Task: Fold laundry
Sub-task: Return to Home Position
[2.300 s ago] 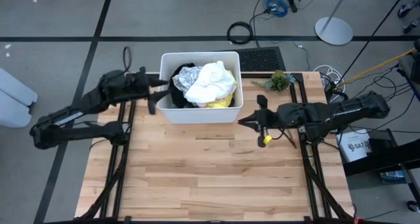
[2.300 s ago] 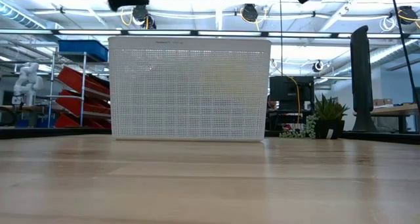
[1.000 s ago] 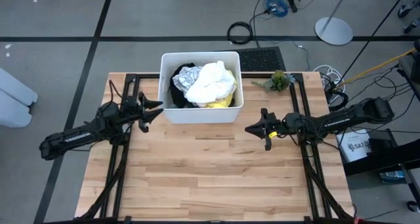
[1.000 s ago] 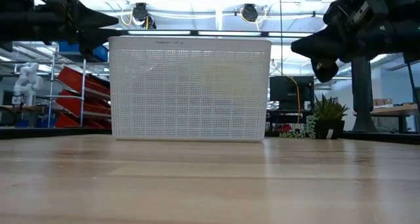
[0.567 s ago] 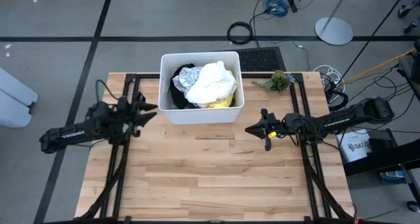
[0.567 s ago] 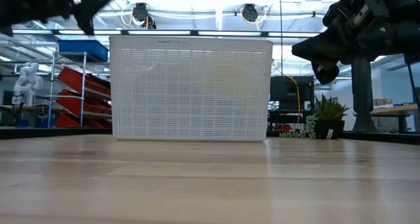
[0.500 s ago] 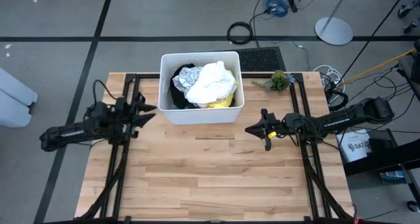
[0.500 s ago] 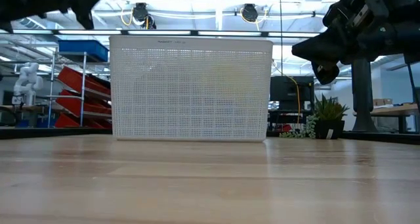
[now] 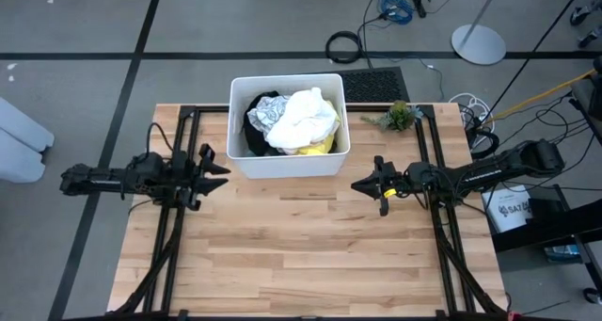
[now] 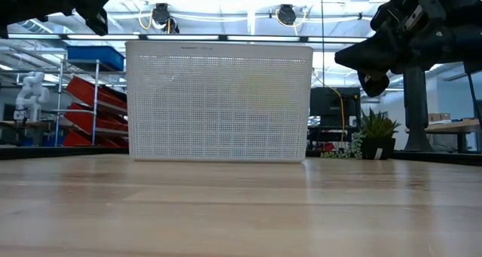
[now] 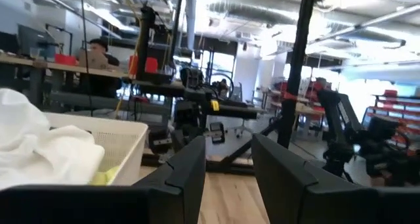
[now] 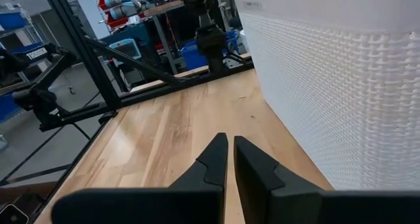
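Note:
The laundry lies heaped in a white plastic tub [image 9: 242, 159] at the table's far middle: a white cloth [image 9: 303, 117] on top, black [image 9: 255, 125] and grey-white patterned [image 9: 267, 104] cloth at its left, yellow [image 9: 317, 147] at its near side. The white and yellow cloths also show in the left wrist view [image 11: 39, 152]. My left gripper [image 9: 222, 176] is open and empty just left of the tub's near left corner. My right gripper [image 9: 356, 183] is shut and empty just right of the tub's near right corner, above the table, with the tub wall [image 12: 341, 86] beside it.
A small potted plant [image 9: 400, 115] stands at the table's far right corner. A dark floor mat [image 9: 372, 84] lies behind the tub. The bare wooden tabletop [image 9: 301, 250] stretches from the tub to the near edge.
My left arm has swung down toward the table's near left, and its gripper has gone a little toward the near edge, staying beside the tub's left corner. My right gripper has come down, and the laundry has kept still.

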Robot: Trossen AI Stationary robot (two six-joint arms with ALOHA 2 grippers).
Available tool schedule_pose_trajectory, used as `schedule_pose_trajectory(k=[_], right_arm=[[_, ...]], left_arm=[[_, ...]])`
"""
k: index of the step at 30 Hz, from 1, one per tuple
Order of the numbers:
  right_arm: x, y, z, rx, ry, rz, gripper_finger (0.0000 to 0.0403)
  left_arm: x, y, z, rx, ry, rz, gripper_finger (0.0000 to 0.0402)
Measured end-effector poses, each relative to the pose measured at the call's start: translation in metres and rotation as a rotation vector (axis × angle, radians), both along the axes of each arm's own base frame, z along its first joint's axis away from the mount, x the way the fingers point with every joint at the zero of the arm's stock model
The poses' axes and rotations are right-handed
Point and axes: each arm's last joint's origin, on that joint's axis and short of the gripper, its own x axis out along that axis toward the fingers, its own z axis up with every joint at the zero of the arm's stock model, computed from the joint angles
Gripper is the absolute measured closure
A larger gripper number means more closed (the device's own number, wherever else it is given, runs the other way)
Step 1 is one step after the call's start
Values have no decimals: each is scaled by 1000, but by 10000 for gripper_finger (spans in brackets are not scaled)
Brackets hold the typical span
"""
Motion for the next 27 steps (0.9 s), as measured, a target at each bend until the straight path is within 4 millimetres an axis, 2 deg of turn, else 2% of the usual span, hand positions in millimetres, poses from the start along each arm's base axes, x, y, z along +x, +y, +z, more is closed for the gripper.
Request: schedule_pose_trajectory(k=[6,13,23,27], right_arm=[[0,-1,0,-35,1,-25,387],[0,-2,0,-56,2,-74,387],[-2,-3,-4,-139,14,-69,387],[-8,-12,-9,-137,10,-116,387]], left_arm=[[3,-3,-14,56,94,-11,270],[8,-2,-56,7,143,14,270],[8,-1,-66,50,245,42,270],[8,-1,-67,25,256,54,270]])
